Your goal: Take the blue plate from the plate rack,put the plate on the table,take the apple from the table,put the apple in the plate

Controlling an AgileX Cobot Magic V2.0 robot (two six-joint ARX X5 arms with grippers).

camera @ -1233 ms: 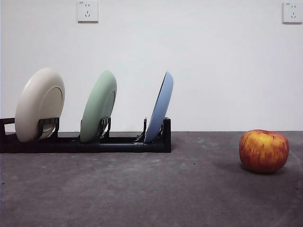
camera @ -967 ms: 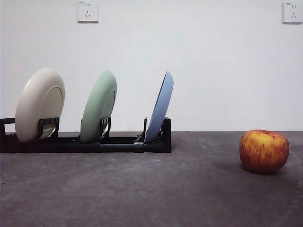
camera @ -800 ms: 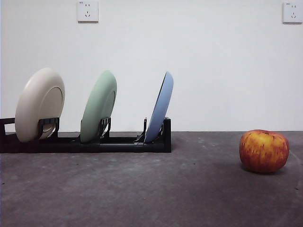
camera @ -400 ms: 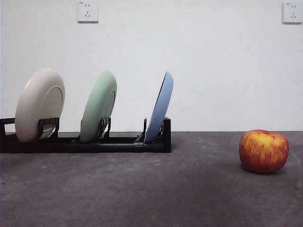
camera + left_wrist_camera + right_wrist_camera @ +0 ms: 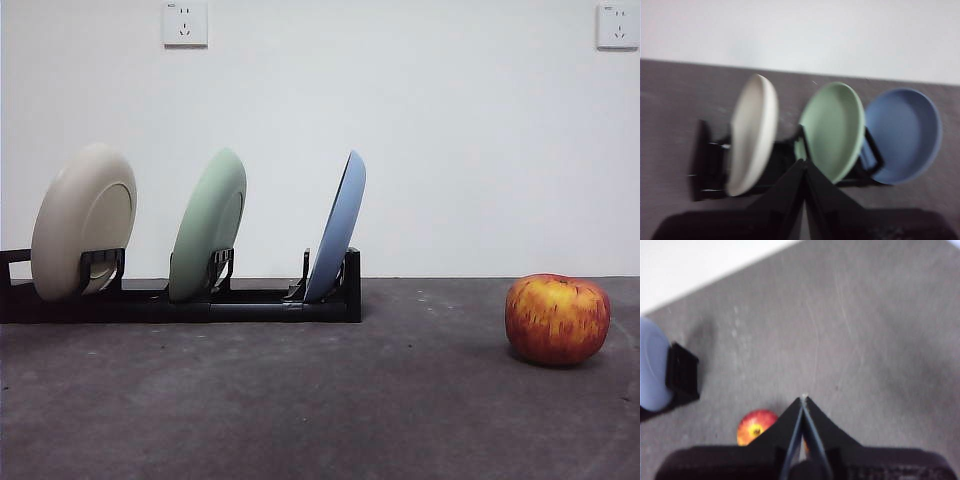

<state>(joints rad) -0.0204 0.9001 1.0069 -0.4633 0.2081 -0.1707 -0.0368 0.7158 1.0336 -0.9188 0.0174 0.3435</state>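
Nearest, the apple sits alone on the desk at about four o'clock in the front view, well apart from the plate rack at nine o'clock. Farther back, the blue plate stands tilted in the rack's end slot nearest the apple, beside the pale green plate and cream plate. Above, the left gripper hangs with jaws pressed together; the blue plate lies toward two o'clock from them, so this arm seems nearer. The right gripper, jaws likewise together, hangs above the apple.
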